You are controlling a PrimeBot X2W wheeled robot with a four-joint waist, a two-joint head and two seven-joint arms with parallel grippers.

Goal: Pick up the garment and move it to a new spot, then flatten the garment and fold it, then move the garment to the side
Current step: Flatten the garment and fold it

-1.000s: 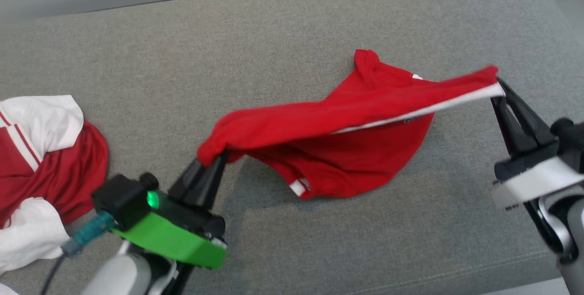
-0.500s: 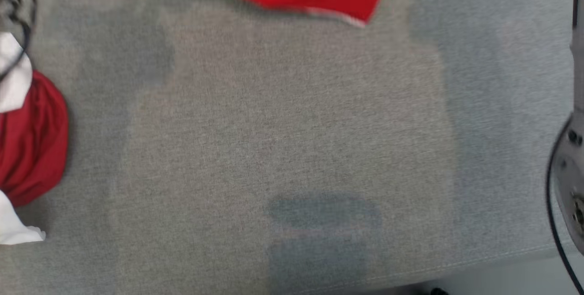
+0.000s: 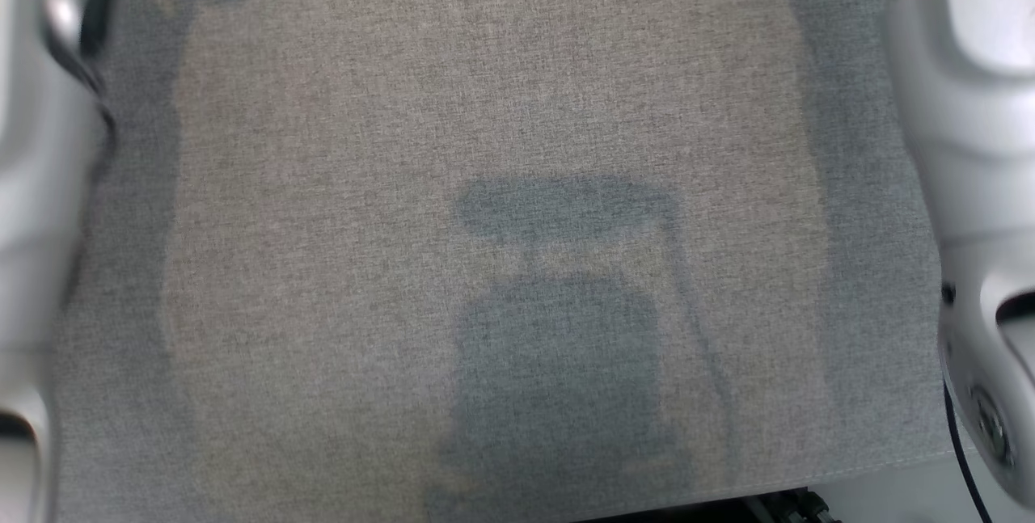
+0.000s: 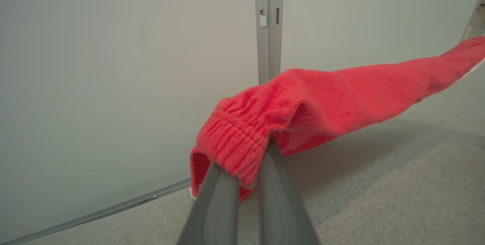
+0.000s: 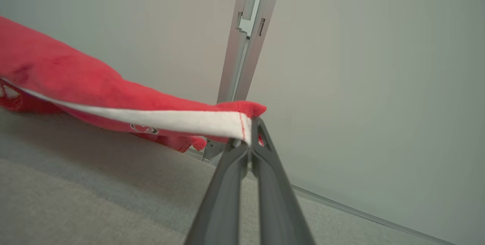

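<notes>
Our head camera has tipped down since a second ago, and our left forearm [image 3: 36, 183] and right forearm [image 3: 962, 143] now flank the grey surface [image 3: 517, 62]. The garment [image 4: 341, 93], then partly lying there, now hangs stretched above it.

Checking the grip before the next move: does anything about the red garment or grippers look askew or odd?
Nothing damaged. The red garment with white trim hangs bunched like a rope above the grey fabric surface, not spread: left gripper shut on its ribbed edge, right gripper shut on a white-trimmed corner.
</notes>
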